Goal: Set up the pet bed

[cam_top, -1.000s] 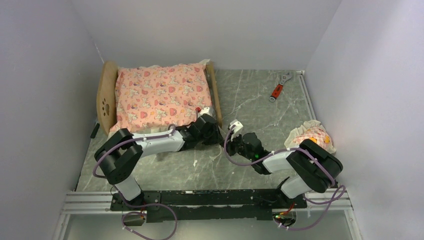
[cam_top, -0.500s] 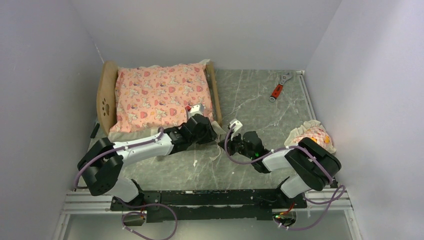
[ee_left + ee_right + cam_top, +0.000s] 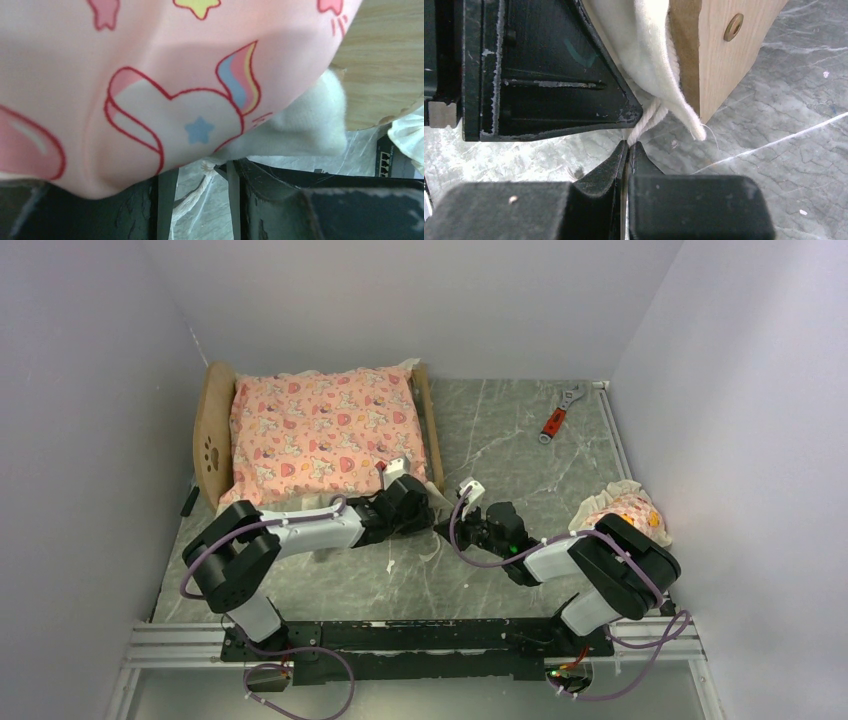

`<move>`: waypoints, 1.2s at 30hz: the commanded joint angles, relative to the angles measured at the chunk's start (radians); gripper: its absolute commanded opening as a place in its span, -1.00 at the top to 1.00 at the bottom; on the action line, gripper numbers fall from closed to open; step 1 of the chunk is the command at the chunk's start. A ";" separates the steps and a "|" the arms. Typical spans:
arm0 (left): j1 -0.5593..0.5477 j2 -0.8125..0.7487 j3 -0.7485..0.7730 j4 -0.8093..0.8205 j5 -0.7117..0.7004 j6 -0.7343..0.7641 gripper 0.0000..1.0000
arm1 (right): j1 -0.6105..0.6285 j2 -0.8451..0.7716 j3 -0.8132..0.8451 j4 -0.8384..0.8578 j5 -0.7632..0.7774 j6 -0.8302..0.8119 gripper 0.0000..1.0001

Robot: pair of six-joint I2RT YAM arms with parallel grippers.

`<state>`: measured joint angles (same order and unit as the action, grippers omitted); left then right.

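Moved: left elbow [image 3: 232, 558] swung in. Now pink cartoon-print mattress [image 3: 320, 430] crowds half-open left fingers [image 3: 167, 210]; right fingers [image 3: 628, 150] pinch white cord [image 3: 646, 120] at light-wood pet bed [image 3: 212, 440] corner; red-handled wrench [image 3: 556, 415], frilled pillow [image 3: 625, 508] apart.

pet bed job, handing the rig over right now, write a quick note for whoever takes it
Left gripper: jaws apart at the mattress corner by the footboard, nothing clearly held.
Right gripper: jaws shut on the white cord at that same corner of the pet bed.
Bed stands far left, mattress lying in it. Pillow lies on the table near the right wall.
Done: mattress in. Left, probably: settle this corner, release the cord, move the pillow onto the bed.
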<state>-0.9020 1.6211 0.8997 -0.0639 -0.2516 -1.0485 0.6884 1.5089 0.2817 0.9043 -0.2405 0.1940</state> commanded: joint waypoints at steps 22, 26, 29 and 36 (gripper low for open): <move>0.007 0.010 -0.027 0.130 0.015 -0.054 1.00 | -0.004 -0.132 -0.019 -0.091 0.090 0.110 0.17; 0.005 0.004 -0.021 0.127 0.017 -0.043 1.00 | 0.026 -0.138 -0.025 -0.165 0.132 0.123 0.00; 0.005 -0.002 -0.022 0.132 0.019 -0.037 1.00 | 0.043 -0.114 -0.022 -0.174 0.139 0.140 0.00; 0.005 -0.011 -0.010 0.126 0.024 -0.023 1.00 | 0.074 -0.006 -0.009 -0.144 0.165 0.149 0.07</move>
<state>-0.8978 1.6512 0.8825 0.0414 -0.2333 -1.0912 0.7490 1.4532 0.2661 0.7322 -0.1120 0.3248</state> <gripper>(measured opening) 0.012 0.483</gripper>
